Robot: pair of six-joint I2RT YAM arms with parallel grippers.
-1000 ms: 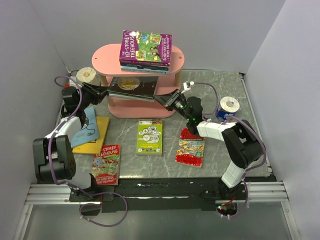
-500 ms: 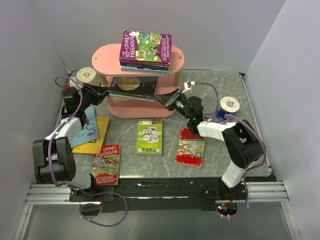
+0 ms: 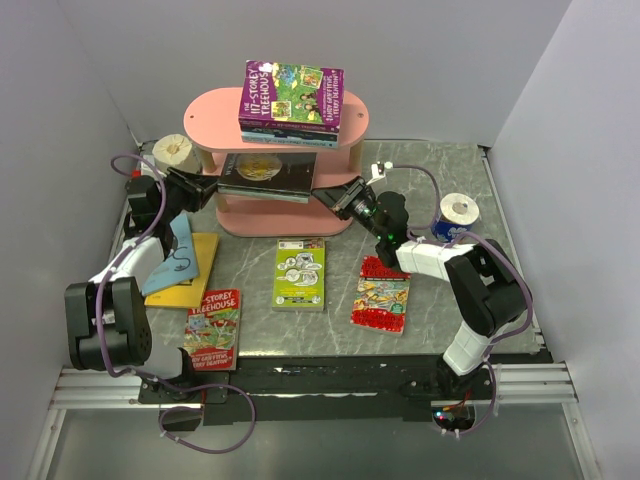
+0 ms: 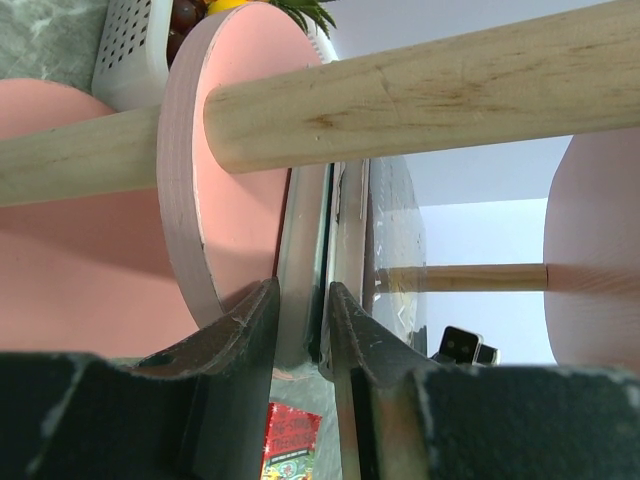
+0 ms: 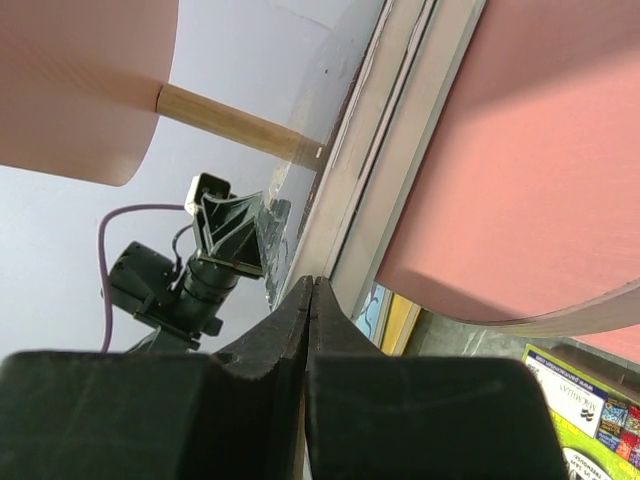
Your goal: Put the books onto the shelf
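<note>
- The grey table filled the middle of the overhead view.
- The pink shelf stood at upper centre, with a purple-covered stack of books lying flat on its top board.
- A black book lay on the middle board.
- A lime green book, a red book and a yellow book lay on the table below the shelf.
- The left gripper was clamped on the black book's left end.
- The right gripper, fingers pressed together, met its right end.
</note>
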